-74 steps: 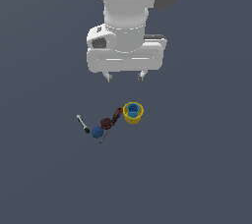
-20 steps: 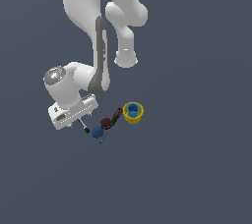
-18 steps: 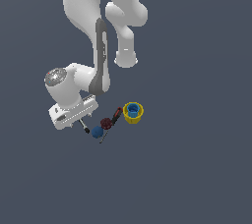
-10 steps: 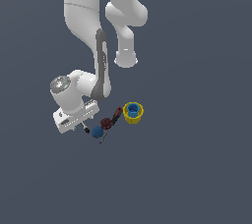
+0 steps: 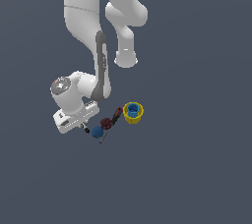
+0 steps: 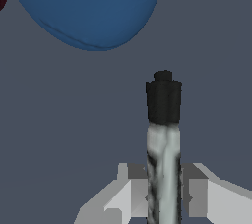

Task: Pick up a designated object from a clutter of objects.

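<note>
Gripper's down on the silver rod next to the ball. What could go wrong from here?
1. The silver rod sits between the gripper fingers, but whether the pads touch it is unclear; it may slip on lifting.
2. The blue ball lies just past the rod's black end; a nudge could roll it into the clutter.

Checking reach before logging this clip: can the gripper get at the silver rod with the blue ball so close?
Probably yes. In the wrist view the silver rod already lies between the gripper fingers, and the blue ball sits beyond the rod's black end, apart from it.
</note>
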### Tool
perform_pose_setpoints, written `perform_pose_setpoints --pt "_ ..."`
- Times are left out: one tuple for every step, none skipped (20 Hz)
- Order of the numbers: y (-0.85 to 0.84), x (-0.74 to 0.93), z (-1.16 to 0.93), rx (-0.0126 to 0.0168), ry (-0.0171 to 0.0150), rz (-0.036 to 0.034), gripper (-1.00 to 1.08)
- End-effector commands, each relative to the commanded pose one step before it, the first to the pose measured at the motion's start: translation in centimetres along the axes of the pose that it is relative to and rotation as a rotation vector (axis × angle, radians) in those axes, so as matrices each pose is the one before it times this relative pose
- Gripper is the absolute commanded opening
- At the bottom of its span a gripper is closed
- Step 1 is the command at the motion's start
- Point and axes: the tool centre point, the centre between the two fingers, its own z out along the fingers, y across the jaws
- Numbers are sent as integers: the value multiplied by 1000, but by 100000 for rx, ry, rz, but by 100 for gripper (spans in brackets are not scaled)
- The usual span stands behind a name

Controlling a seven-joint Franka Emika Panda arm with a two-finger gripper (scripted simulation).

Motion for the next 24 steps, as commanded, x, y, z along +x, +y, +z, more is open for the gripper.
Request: perform_pose_setpoints --pt "-1 14 12 -8 11 -20 -100" --pt "0 0 0 0 0 0 -100" --pt "0 0 0 0 0 0 -100" --pt "2 -3 -7 0 0 0 -100" --pt "-2 -1 -26 0 0 0 -100" --pt "-5 -4 -78 0 0 0 -100" --pt "-9 -7 -130 0 0 0 -100" --pt "-13 -9 -183 0 0 0 -100" --pt "-16 -12 -235 0 0 0 -100" --pt "-20 -15 -288 0 0 0 -100" --pt "-24 -17 -342 0 0 0 -100" --pt "-35 -7 -404 -32 -28 -24 -100" --pt "-31 -22 -450 0 0 0 -100" --pt "-35 -25 -506 0 0 0 -100" --pt "-39 -27 -562 0 0 0 -100" --pt "-42 -30 -620 0 0 0 -100" --pt "-56 -14 -673 -9 -35 -33 -100" --pt "-50 -34 -739 0 0 0 -100" --pt "-54 -36 -800 0 0 0 -100" --pt "-69 -17 -855 -6 -31 -37 -100" --pt "-61 -39 -917 0 0 0 -100" --pt "-64 -40 -970 0 0 0 -100" --pt "-80 -16 -1013 6 -12 -47 -100" --pt "-70 -40 -1068 0 0 0 -100"
